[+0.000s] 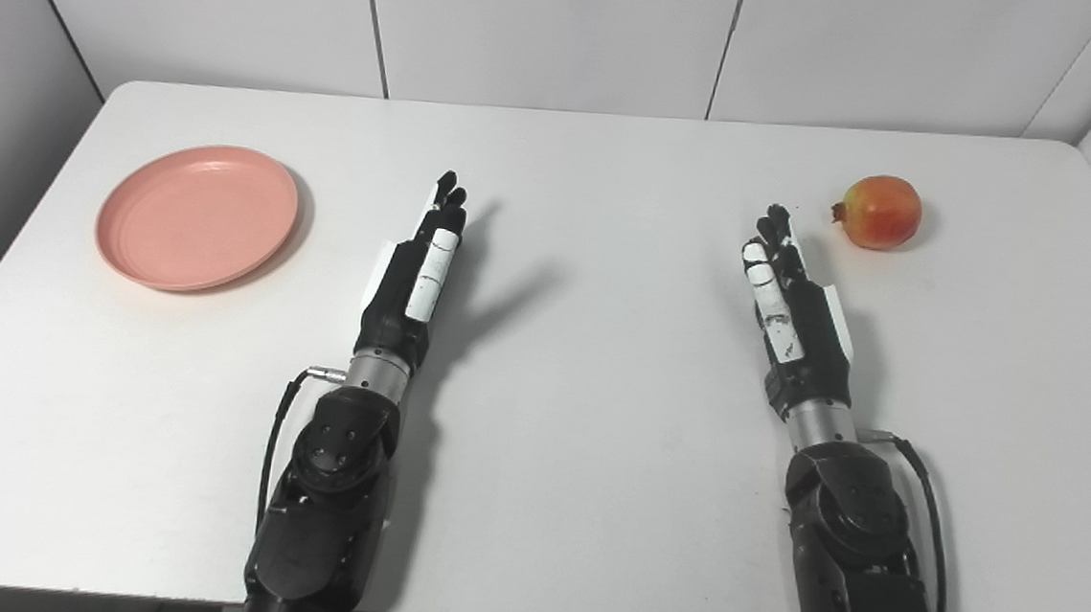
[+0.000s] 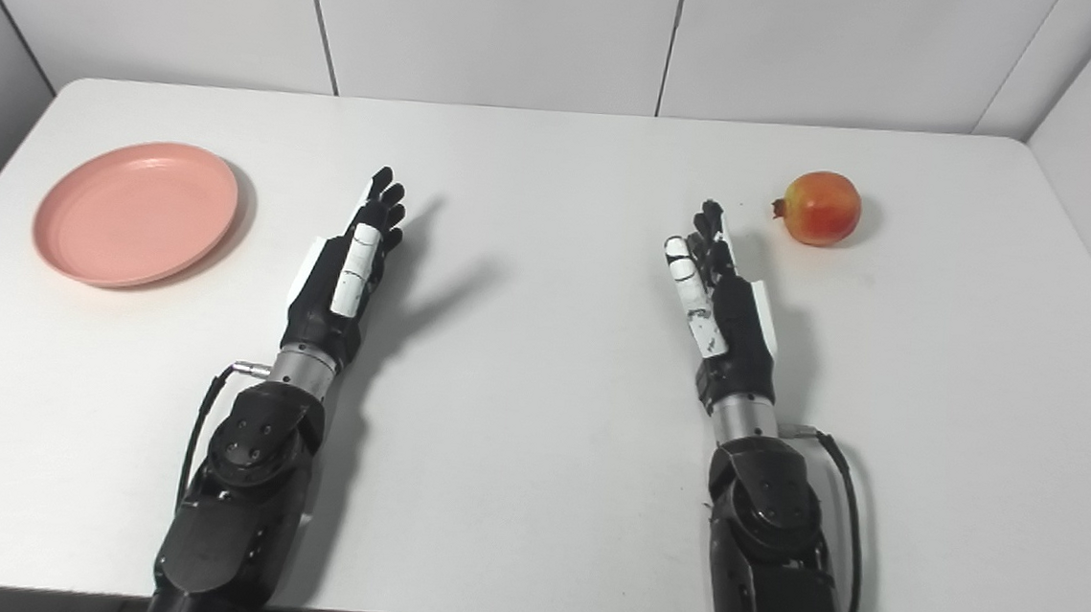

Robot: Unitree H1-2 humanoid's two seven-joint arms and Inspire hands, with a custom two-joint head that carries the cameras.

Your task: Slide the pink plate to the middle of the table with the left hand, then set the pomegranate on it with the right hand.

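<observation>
A pink plate (image 1: 197, 215) lies flat near the table's left edge, with nothing on it. A red-yellow pomegranate (image 1: 880, 211) sits on the table at the far right. My left hand (image 1: 419, 264) is stretched out flat above the table, fingers straight, well to the right of the plate and holding nothing. My right hand (image 1: 786, 294) is likewise open and extended, its fingertips a short way left of and nearer than the pomegranate, not touching it.
The white table (image 1: 589, 367) is bordered by white wall panels at the back and sides. Its front edge runs along the bottom of the view, where both forearms come in.
</observation>
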